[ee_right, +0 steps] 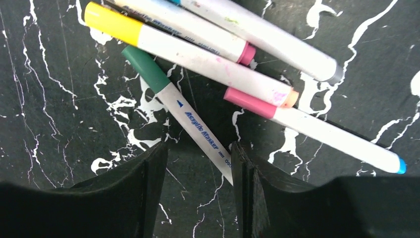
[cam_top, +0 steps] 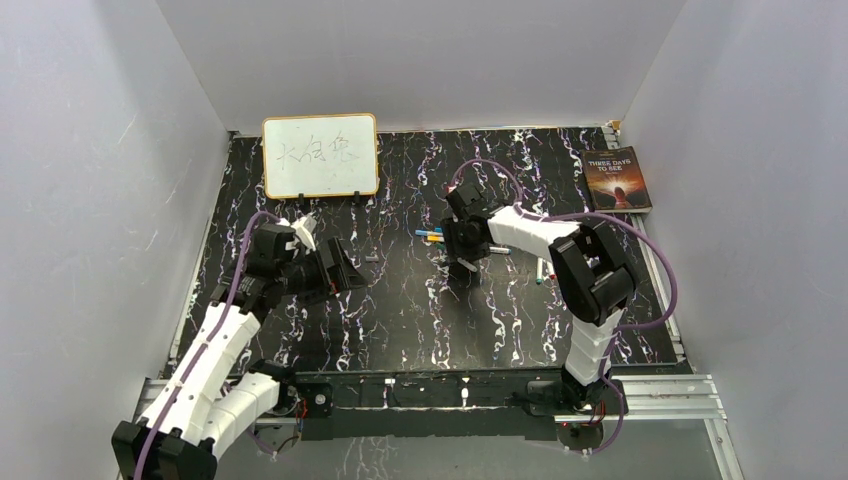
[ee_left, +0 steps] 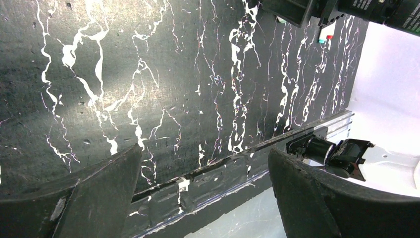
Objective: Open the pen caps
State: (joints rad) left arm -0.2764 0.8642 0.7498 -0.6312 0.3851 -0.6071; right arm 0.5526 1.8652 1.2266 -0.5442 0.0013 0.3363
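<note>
Black marbled table [cam_top: 420, 320]: the right gripper [ee_right: 197, 163], half-open, straddles the green-capped pen [ee_right: 195, 129] right of centre; the left gripper [ee_left: 204, 158] gapes empty. Risk: closing off-centre skews the barrel, jostling neighbouring pens [ee_right: 213, 62].

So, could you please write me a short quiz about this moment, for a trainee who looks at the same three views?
1. True or false: the left end effector is shut on something.
2. Which colour is the cap of the pen that lies between the fingers of the right end effector? A yellow, B green, C pink.
3. Fill in the missing word: at the far right corner of the table lies a ____.

Key
1. False: its jaws stand wide open with nothing between them.
2. B: it has the green cap.
3. book
</note>
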